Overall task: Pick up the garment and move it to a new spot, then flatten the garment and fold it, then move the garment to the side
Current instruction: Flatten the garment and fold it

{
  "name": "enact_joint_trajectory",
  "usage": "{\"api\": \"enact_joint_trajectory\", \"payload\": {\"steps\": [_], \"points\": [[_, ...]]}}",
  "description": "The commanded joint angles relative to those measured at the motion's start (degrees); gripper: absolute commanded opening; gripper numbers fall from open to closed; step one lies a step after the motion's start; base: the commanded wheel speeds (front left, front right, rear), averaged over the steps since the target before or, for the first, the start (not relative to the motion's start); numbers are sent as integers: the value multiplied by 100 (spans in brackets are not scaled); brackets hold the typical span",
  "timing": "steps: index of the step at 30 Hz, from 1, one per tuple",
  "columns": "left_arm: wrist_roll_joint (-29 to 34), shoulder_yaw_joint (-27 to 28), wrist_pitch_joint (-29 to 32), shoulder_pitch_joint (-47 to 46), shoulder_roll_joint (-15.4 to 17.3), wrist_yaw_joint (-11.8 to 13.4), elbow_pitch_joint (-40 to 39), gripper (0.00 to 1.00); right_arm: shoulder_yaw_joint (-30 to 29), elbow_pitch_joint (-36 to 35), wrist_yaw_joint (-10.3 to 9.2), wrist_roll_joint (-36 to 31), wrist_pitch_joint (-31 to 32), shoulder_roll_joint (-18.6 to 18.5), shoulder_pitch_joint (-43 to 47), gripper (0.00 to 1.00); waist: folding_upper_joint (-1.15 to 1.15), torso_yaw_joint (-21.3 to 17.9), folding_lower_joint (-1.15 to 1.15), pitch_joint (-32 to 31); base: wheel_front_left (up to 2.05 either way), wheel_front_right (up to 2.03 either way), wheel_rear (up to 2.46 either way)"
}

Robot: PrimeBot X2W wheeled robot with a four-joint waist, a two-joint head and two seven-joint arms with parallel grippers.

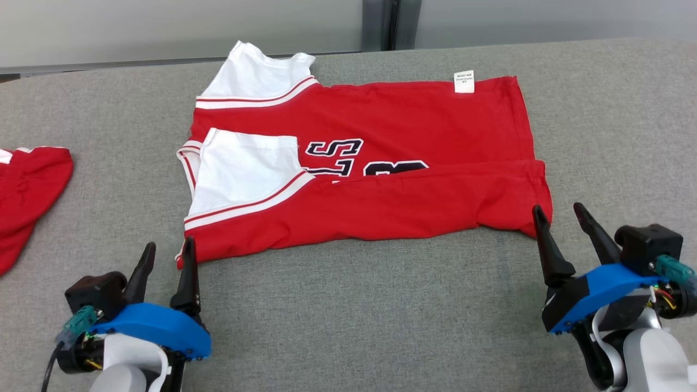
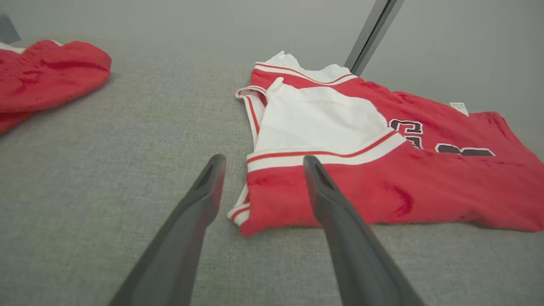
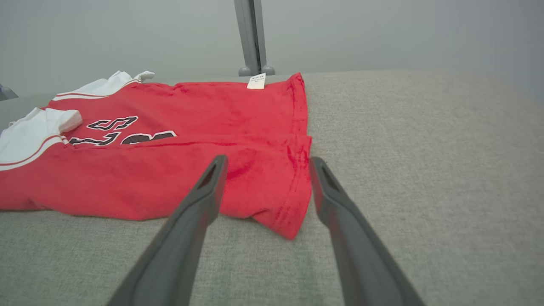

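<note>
Bare grey table (image 1: 354, 316) runs the whole near edge in front of the jersey (image 1: 381, 136), with room to pass. The right end beyond the jersey's hem is open too. By the left edge 1 more red garment (image 1: 27, 185) lies out of the way (a bare strip separates it from the jersey). A dark post (image 1: 389, 22) stands behind the far edge.
</note>
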Motion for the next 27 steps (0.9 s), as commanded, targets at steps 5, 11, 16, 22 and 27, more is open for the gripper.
{"api": "enact_joint_trajectory", "payload": {"steps": [5, 11, 16, 22, 27], "points": [[-377, 153, 443, 144, -25, 96, -140, 100, -7, -133, 0, 50, 95, -9, 174, 100, 0, -25, 1, 41, 0, 0, 0], [-623, 132, 835, 23, -66, 97, -125, 100, -8, -99, 0, 85, 154, -9, 45, 100, 0, -120, 1, 159, 0, 0, 0], [-711, 106, 1050, -84, -87, 143, 76, 95, -23, 62, 0, 69, 165, -9, -110, 100, 0, -193, 1, 243, 0, 0, 0], [-676, 62, 1016, -136, -78, 155, 114, 0, -37, 494, 0, 68, 223, -9, -338, 100, 0, -205, 1, 303, 0, 0, 0], [-575, 116, 720, -206, -26, 152, -63, 0, -89, 1067, 0, 174, 221, -9, -616, 100, 0, -126, 1, 325, 0, 0, 0]]}}
